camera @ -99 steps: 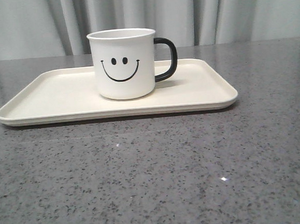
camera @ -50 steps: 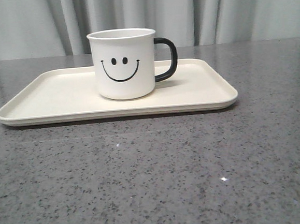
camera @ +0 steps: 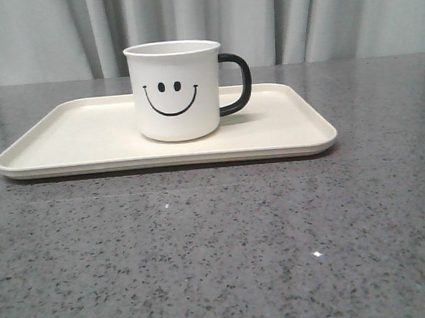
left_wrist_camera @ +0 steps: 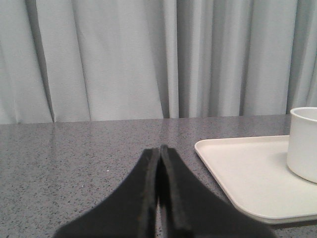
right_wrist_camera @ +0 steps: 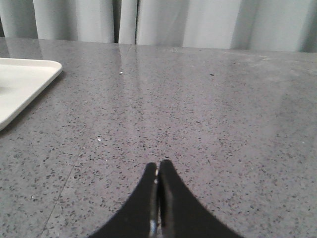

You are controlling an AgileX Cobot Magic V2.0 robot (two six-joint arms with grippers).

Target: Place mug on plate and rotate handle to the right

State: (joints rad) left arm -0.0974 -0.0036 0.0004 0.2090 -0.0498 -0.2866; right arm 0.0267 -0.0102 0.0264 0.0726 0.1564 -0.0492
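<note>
A: What is filling the scene?
B: Pale grey curtains (camera: 275, 18) are hanging behind a speckled grey stone worktop (camera: 219, 247).

A: And on it?
B: The cream plate (camera: 63, 137) is lying flat, carrying the upright smiley mug (camera: 175, 90); its black handle (camera: 237, 83) is pointing right.

A: The hands?
B: The left hand (left_wrist_camera: 158, 163) and right hand (right_wrist_camera: 157, 173) are both pressing their fingers together, clenched on nothing.

1. A staged test bench, like a lab or studio.
2. A speckled grey stone table (camera: 220, 261).
3. A plain pale curtain (camera: 297, 16) closes off the whole background.
</note>
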